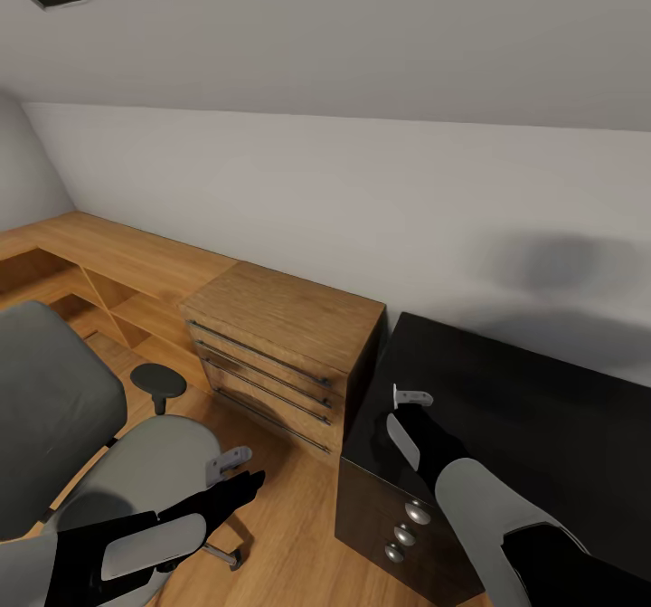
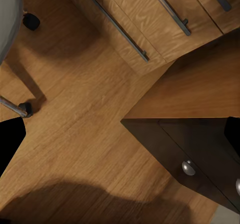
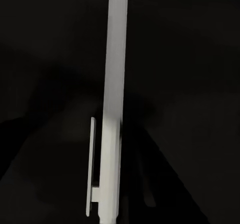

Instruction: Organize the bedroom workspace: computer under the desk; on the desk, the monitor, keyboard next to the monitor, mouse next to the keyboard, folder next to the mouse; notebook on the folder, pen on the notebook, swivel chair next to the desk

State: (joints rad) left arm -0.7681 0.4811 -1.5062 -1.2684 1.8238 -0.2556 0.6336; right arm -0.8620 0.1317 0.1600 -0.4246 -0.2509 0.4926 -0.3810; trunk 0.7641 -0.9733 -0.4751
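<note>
The thin white-silver stick of a pen (image 3: 115,83) hangs just above the glossy black top of the large dark desk (image 1: 542,408), close to the desk's corner nearest the light-wood dresser with long bar handles (image 1: 280,317). The right pincer (image 1: 413,398) reaches over that same corner. The pen seems to be carried in it, but the fingers are hidden in the right wrist view and too small in the head view, so I cannot tell whether they are clenched on it. The pen's long axis runs crosswise to the fingers. Its clip end lies low in the right wrist view and its plain end points to the top of that view. The main risk is letting go here. A round stick dropped onto a slick bare surface so near the desk's edge could roll off to the wood floor (image 2: 75,134) beside the desk's dark drawers with round silver knobs (image 1: 407,521). A light grip could also let the pen swing or slip while the arm travels. The left pincer (image 1: 240,473) is released and holds nothing, off the desk's drawer side, near the grey-fabric swivel chair (image 1: 54,399). A careless swing could nudge the chair on its castors.
</note>
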